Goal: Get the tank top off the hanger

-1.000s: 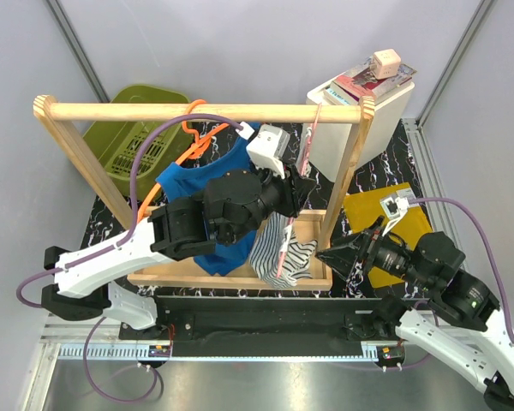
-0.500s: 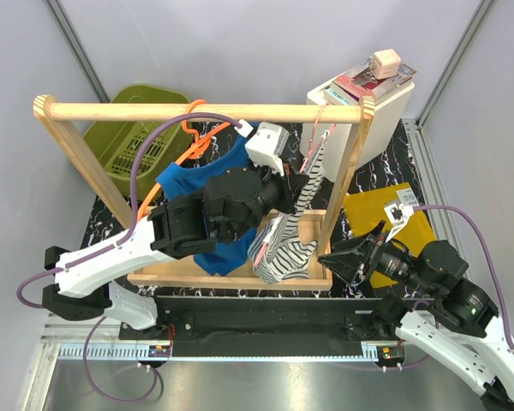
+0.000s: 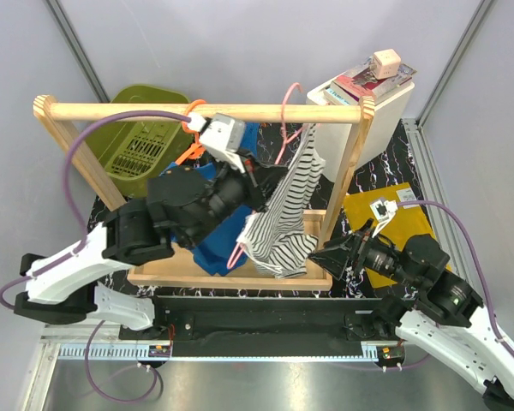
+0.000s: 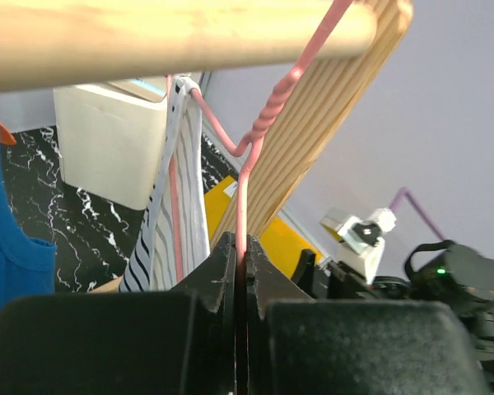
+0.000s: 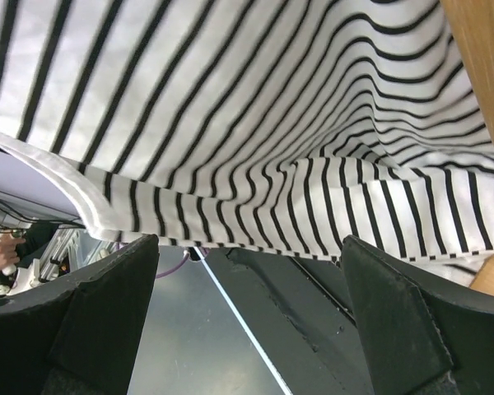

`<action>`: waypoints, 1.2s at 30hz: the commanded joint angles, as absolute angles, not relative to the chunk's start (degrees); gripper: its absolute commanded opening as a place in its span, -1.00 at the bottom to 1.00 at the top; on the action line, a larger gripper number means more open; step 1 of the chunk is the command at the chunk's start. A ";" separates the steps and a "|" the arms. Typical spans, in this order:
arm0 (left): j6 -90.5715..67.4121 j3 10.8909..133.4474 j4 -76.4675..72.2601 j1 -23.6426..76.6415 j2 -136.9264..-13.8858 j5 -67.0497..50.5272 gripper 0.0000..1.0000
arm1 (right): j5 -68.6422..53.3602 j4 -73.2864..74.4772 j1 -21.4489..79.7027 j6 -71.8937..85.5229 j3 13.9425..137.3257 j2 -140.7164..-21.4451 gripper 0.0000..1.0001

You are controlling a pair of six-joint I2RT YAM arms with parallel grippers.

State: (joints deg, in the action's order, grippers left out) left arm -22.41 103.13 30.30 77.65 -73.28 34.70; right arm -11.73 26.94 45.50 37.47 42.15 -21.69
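Left claw [image 4: 240, 265] pinches the pink hanger [image 4: 267, 123] carrying the striped top [image 5: 230, 123]. Right claw [image 5: 247, 276] gapes wide near that cloth. Books [image 3: 360, 79] lie on the white box [image 3: 364, 120].

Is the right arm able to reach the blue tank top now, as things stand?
Probably not directly: the striped garment, on the pink hanger gripped by the left tool, hangs between the open right tool and the tank top.

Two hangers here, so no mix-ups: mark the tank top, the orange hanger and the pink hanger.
tank top [image 3: 209, 253]: top external view, lower body cloth.
orange hanger [image 3: 187, 124]: top external view, on its hook.
pink hanger [image 4: 272, 113]: left wrist view, twisted neck.
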 commanded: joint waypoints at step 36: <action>-27.51 78.40 28.74 78.31 -46.32 16.96 -1.00 | -0.44 -5.79 45.97 33.05 49.22 -36.83 0.57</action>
